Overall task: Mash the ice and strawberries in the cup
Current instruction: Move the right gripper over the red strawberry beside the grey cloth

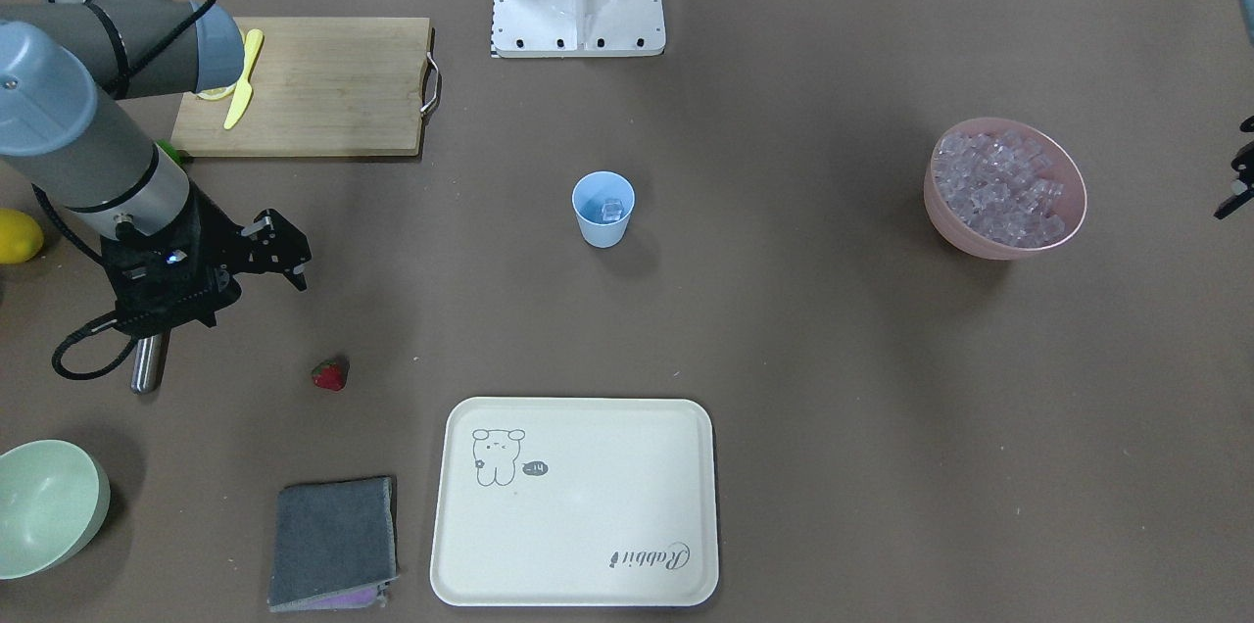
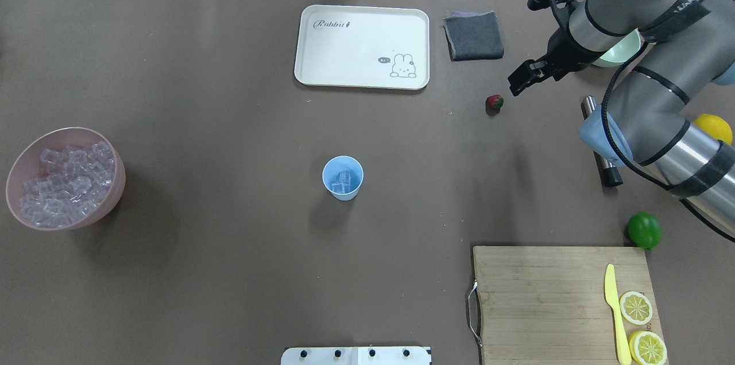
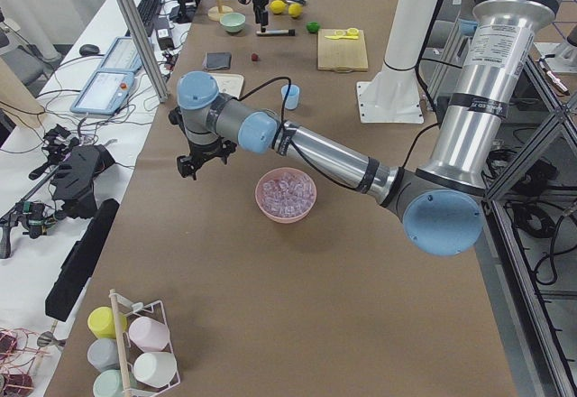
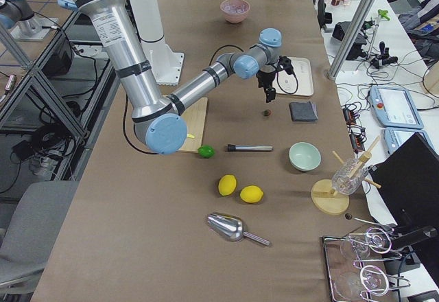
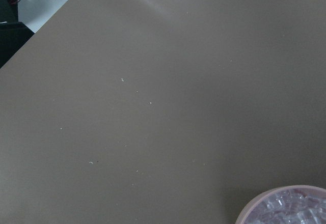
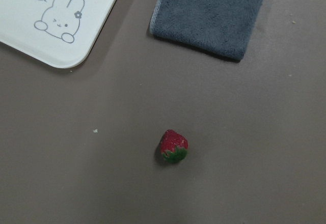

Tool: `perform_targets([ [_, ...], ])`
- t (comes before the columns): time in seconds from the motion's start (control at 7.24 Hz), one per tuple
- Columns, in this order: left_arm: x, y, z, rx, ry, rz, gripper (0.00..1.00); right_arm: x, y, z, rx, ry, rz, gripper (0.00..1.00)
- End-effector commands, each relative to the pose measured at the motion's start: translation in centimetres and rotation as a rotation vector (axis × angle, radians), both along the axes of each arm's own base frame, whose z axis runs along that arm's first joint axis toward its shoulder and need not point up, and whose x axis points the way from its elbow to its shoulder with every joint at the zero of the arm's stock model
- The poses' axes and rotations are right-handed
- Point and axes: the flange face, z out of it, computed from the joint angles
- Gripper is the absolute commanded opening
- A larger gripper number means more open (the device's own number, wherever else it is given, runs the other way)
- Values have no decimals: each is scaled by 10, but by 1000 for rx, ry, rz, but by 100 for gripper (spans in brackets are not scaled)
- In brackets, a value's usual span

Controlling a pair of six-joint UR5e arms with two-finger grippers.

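Note:
The light-blue cup (image 1: 602, 221) stands upright mid-table with an ice cube (image 1: 613, 208) in it; it also shows in the overhead view (image 2: 343, 193). More ice (image 1: 999, 184) fills the pink bowl (image 1: 965, 236) on the left arm's side. The strawberry (image 1: 330, 374) lies on the table, and the right wrist view (image 6: 173, 146) shows it from above. My right gripper (image 1: 289, 261) hovers above and just beside the strawberry, open and empty. My left gripper (image 1: 1239, 167) is high over the open table beyond the pink bowl, open and empty.
A cream tray (image 1: 578, 545) and a grey cloth (image 1: 333, 543) lie on the operators' side. A pale green bowl (image 1: 44, 505), a steel rod (image 2: 600, 141), a lime (image 2: 643, 230), a lemon (image 1: 18, 236) and a cutting board (image 1: 313, 84) with a yellow knife (image 1: 240, 89) surround the right arm.

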Motion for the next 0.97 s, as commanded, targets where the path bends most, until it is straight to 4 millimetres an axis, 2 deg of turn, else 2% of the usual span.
perform_targets([
  [0.0,-32,12,25,-2,-19,-2,97,-40,-16,11,42,33,-4,100],
  [0.14,-34,21,37,-16,-19,-4,97,-68,-35,0,63,55,5,100],
  [0.55,-37,35,47,-27,-19,-7,97,-107,-29,24,104,98,-9,99],
  [0.83,-38,35,48,-28,-19,-9,97,-111,-28,34,93,113,-14,99],
])
